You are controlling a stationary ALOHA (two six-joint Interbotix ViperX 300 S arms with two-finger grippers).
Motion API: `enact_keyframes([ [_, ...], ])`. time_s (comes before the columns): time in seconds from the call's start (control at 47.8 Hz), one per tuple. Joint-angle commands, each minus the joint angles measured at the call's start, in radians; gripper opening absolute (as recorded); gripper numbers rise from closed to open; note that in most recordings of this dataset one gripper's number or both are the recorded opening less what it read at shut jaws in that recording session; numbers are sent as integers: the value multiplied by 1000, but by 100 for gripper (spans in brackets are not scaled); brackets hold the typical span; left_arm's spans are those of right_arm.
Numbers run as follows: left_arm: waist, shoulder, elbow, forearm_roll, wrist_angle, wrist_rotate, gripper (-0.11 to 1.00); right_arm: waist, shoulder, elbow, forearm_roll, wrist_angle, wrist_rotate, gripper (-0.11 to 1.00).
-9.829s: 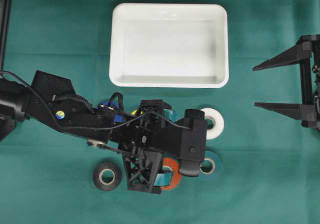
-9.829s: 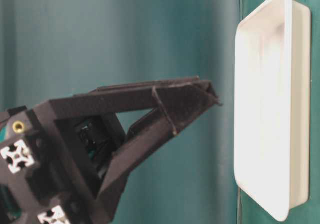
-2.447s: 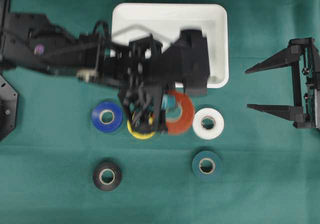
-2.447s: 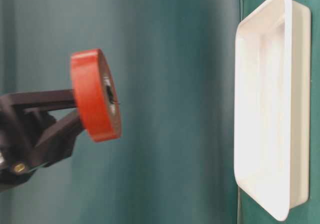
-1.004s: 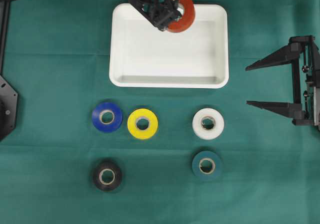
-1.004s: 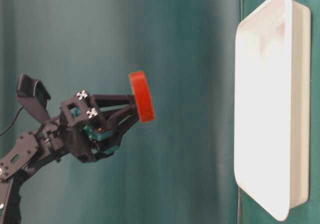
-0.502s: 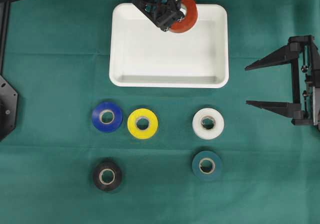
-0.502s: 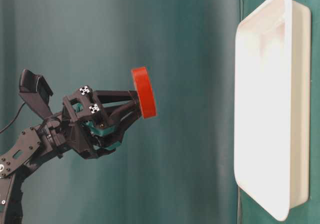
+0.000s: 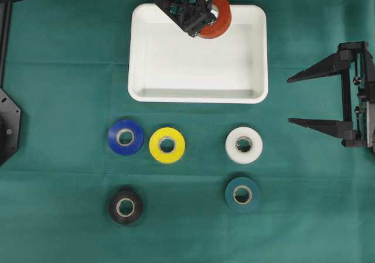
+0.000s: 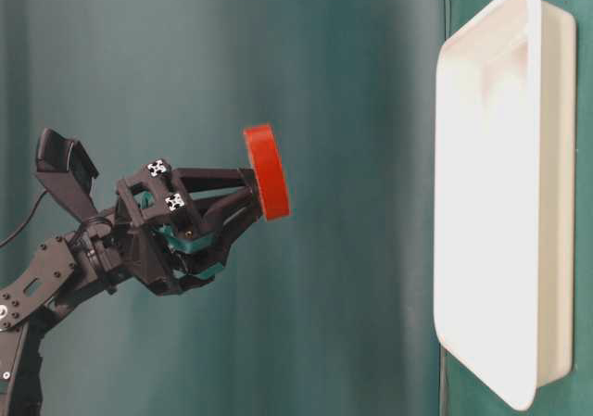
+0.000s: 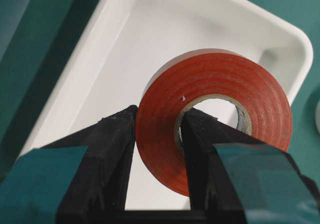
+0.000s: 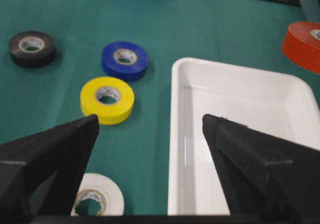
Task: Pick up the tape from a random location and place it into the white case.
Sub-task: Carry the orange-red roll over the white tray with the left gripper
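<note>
Nearest row: black roll (image 9: 125, 207), dark green roll (image 9: 242, 194) | next row: blue roll (image 9: 125, 137), yellow roll (image 9: 167, 145), white roll (image 9: 244, 144) | right gripper (image 9: 300, 101): spread wide, nothing held | white case (image 9: 138, 52): beyond rolls | left gripper (image 9: 202, 18): clamped on red tape (image 9: 219, 23), held above case's far edge

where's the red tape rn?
In the overhead view the red tape is pinched in the left gripper above the white case, at its far edge, right of centre; the table-level view shows it held clear of the case.
</note>
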Motion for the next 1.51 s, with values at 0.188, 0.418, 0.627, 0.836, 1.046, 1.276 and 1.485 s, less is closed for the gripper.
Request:
enact_keyframes([
  [0.188,2,-23,-20,2,-3,-2,22,-2,2,-25,0,-9,-2,92],
  [0.418,2,-18,-12,2,-3,-2,22,-2,2,-26,0,-9,0,92],
  [0.627,5,-3,23,2,-17,-2,22,0,2,-25,0,-9,-2,92],
  [0.836,14,28,80,2,-75,-3,22,-2,2,-25,0,-9,0,92],
  [1.046,29,55,118,2,-114,-3,22,-2,6,-25,0,-9,0,92],
  [1.276,37,87,160,0,-175,-3,22,-2,17,-23,0,-14,0,92],
  [1.485,37,129,181,-2,-222,-3,22,-3,28,-23,0,-23,0,92],
])
